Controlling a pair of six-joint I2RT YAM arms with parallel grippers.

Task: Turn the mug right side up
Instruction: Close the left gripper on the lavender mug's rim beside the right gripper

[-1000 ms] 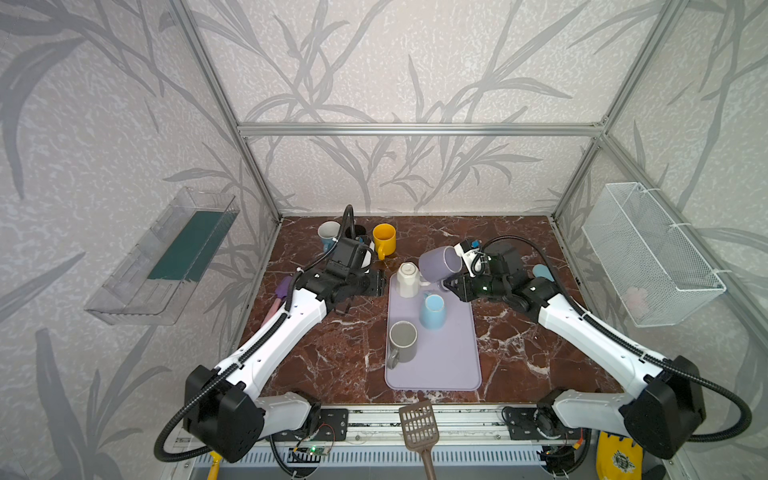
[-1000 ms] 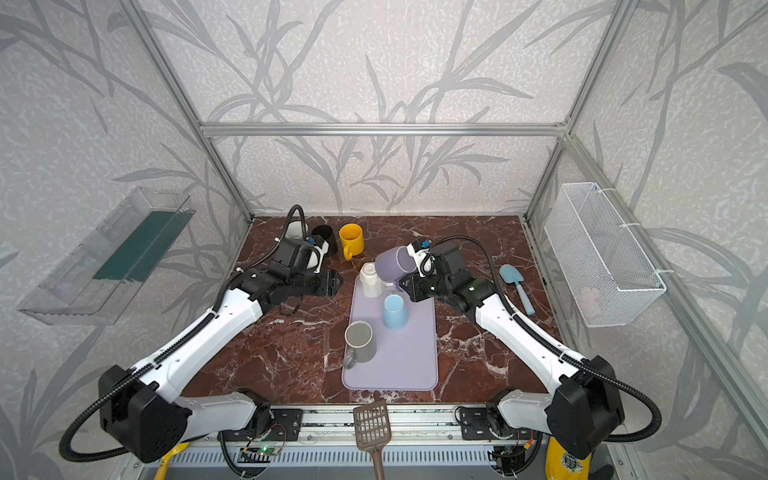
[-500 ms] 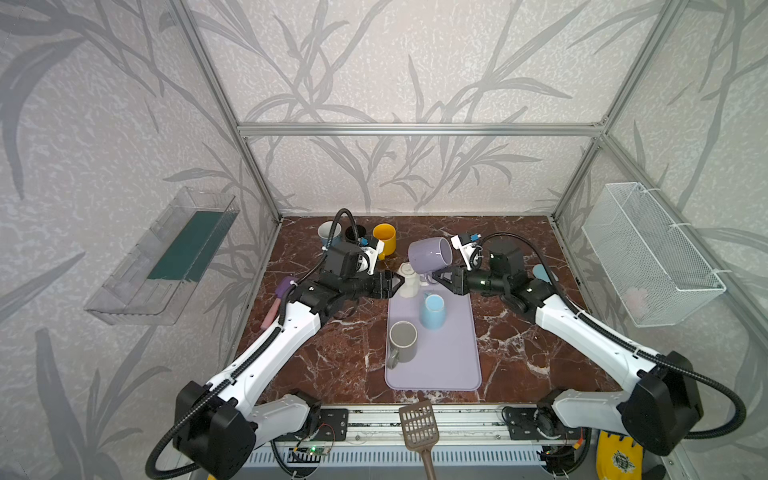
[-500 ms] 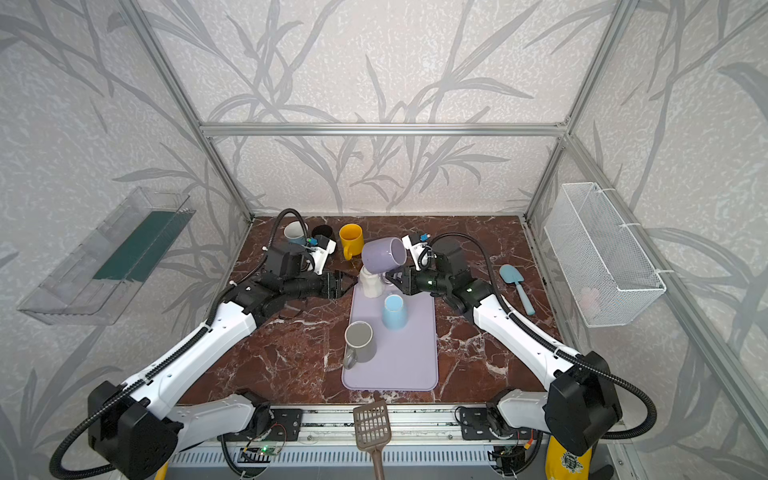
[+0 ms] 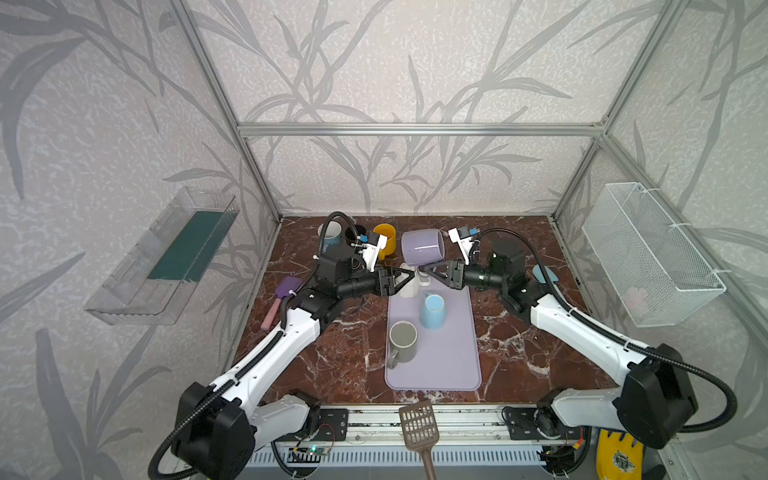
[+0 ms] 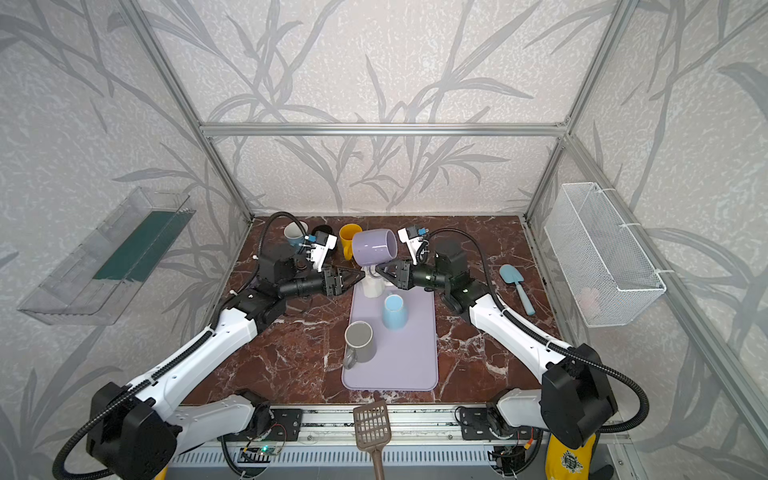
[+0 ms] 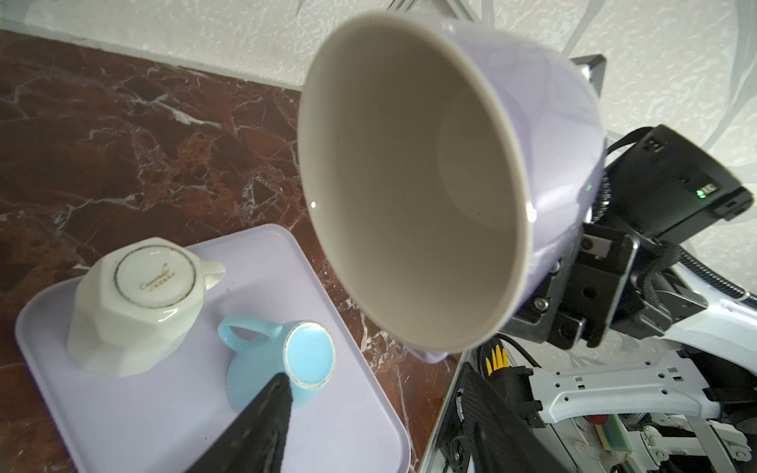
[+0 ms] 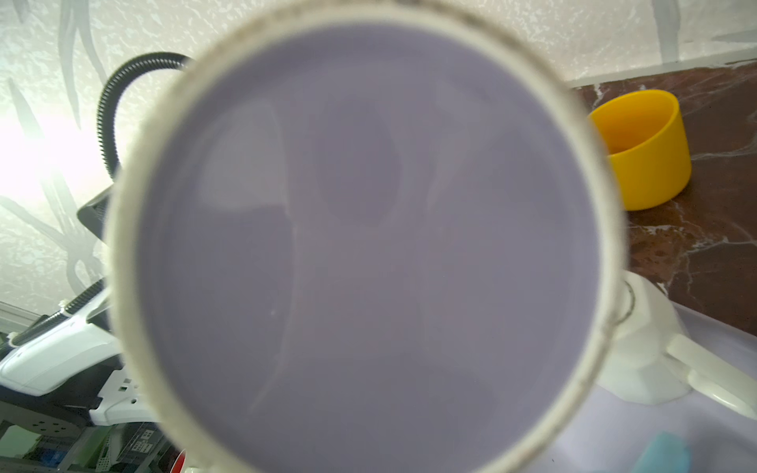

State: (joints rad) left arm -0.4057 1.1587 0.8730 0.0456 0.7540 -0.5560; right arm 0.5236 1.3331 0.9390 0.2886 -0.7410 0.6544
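Observation:
The lilac mug (image 5: pixel 422 247) (image 6: pixel 374 247) hangs in the air on its side above the far end of the lilac mat (image 5: pixel 451 365), with its mouth turned leftward. My right gripper (image 5: pixel 424 272) (image 6: pixel 380 268) is shut on the handle under the mug. In the right wrist view the mug's base (image 8: pixel 368 245) fills the picture and hides the jaws. In the left wrist view I look into the mug's cream inside (image 7: pixel 409 184). My left gripper (image 5: pixel 404 276) (image 6: pixel 356 276) (image 7: pixel 372 381) stands open just left of and below the mug, with nothing between its fingers.
On the mat a white cup (image 5: pixel 409 286) and a blue cup (image 5: pixel 432 309) stand upside down, and a grey mug (image 5: pixel 402 340) stands upright. A yellow cup (image 5: pixel 384 239) and two more cups stand at the back. A purple brush (image 5: pixel 282 297) lies left, a blue spatula (image 6: pixel 515 286) right.
My right gripper has raised the mug and swung it leftward, so it lies more level. My left gripper has moved right until it is close under the mug's mouth.

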